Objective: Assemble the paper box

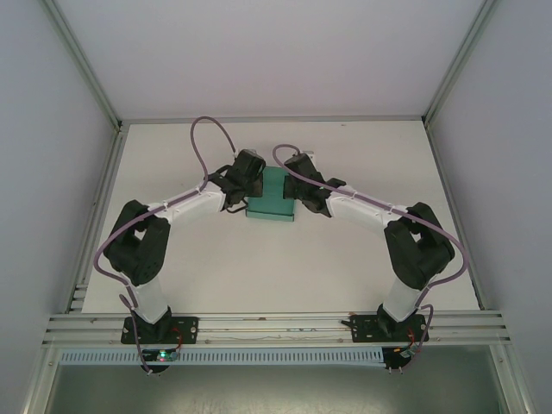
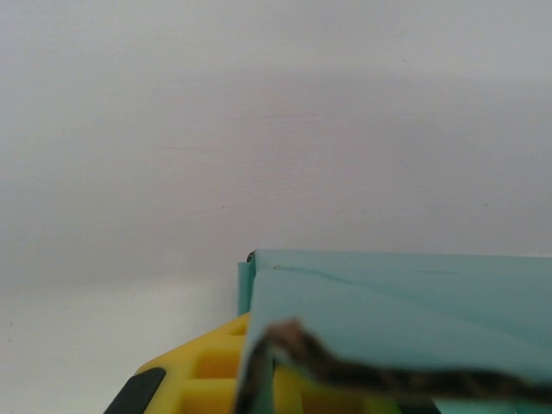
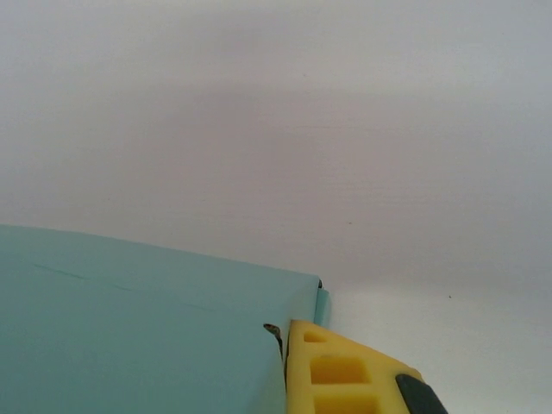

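Paper box (image 1: 270, 207) sits mid-table (image 1: 259, 276) and looks folded up. Left gripper (image 1: 250, 191) and right gripper (image 1: 295, 191) flank its ends, both closed, possibly nipping the card walls; unclear. Press evenly from both sides, keep box square, avoid creasing.
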